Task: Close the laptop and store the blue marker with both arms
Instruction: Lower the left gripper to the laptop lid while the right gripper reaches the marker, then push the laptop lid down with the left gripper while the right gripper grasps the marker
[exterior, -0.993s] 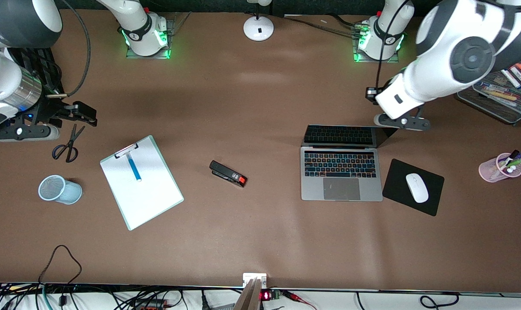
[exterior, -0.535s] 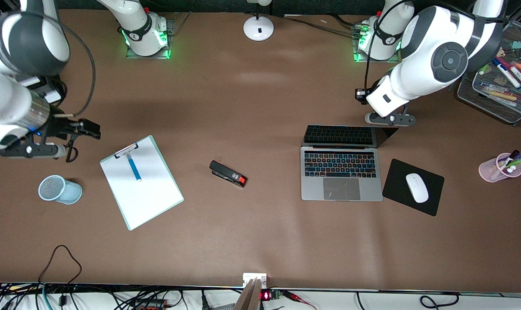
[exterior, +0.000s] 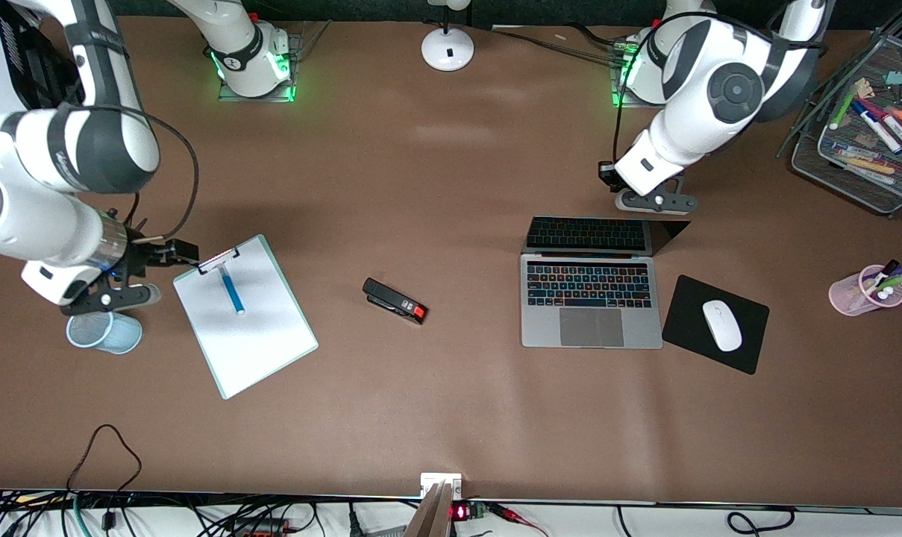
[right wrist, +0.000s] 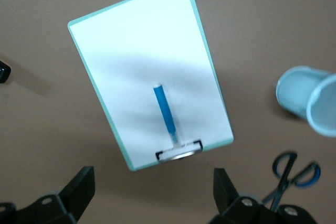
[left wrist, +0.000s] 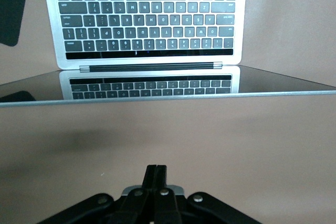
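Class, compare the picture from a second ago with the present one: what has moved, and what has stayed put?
The right pincer has travelled from over the scissors to the clipboard's clip end, fingers open, near the blue marker. The left pincer, fingers shut, has shifted toward the right arm's end, hovering by the laptop's open lid. Neither holds anything. Laptop, marker, stapler and mouse lie unmoved.

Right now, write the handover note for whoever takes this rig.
Left gripper: fingers shut, holding nothing, above the table at the top edge of the laptop lid.
Right gripper: fingers open, empty, over the clip end of the clipboard.
Laptop is open, beside the mouse pad.
Blue marker lies on the clipboard, with the light-blue mesh cup standing upright nearby.
Done: nothing.
Left: close the lid, pick up and store the marker.
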